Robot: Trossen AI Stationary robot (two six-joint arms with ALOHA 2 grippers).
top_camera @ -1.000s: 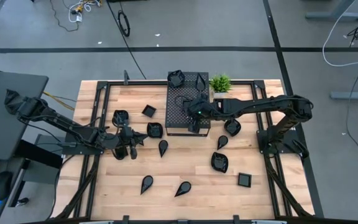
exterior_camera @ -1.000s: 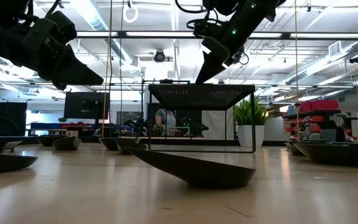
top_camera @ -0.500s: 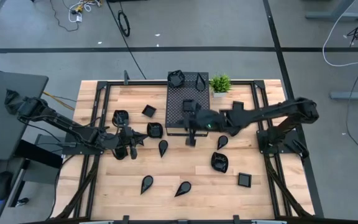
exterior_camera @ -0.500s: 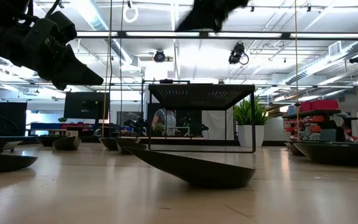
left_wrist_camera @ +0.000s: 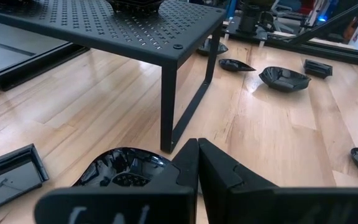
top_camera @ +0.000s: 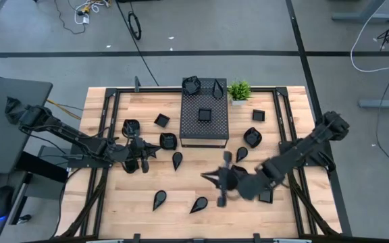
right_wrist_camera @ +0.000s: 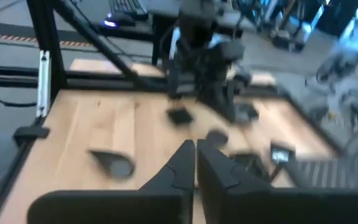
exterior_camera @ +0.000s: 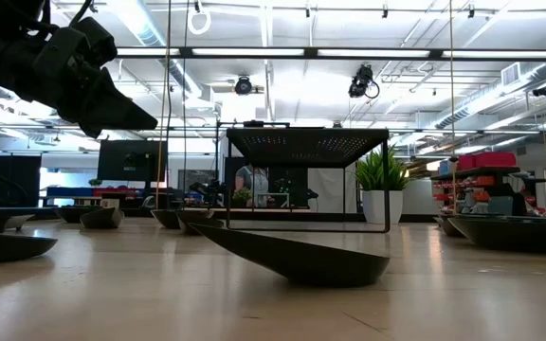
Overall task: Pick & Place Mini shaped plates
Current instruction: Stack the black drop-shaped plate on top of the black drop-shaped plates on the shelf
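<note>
Small glossy black plates lie scattered on the wooden table: teardrops (top_camera: 177, 160) (top_camera: 159, 198) (top_camera: 198, 204), a rounded one (top_camera: 168, 141) and squares (top_camera: 161, 120) (top_camera: 258, 115). One square plate (top_camera: 204, 115) rests flat on top of the black perforated stand (top_camera: 204, 131), and two more (top_camera: 191, 84) (top_camera: 217, 88) sit at its far end. My left gripper (top_camera: 154, 150) (left_wrist_camera: 197, 163) is shut and hovers just left of the rounded plate (left_wrist_camera: 126, 169). My right gripper (top_camera: 206, 176) (right_wrist_camera: 196, 163) is shut and empty. It is blurred with motion above the near middle of the table.
A small green potted plant (top_camera: 239, 90) stands at the far edge beside the stand. More plates (top_camera: 252, 138) (top_camera: 241, 154) (top_camera: 132, 126) lie on either side of the stand. My right arm (top_camera: 296, 156) crosses the right half and hides plates beneath it. Bare wood (top_camera: 127, 196) shows at the near left.
My right gripper has swung fast from above the stand toward the near edge, ending over the near middle of the table. A square plate shows on the stand top where the gripper stood. In the low view this arm has left the picture.
</note>
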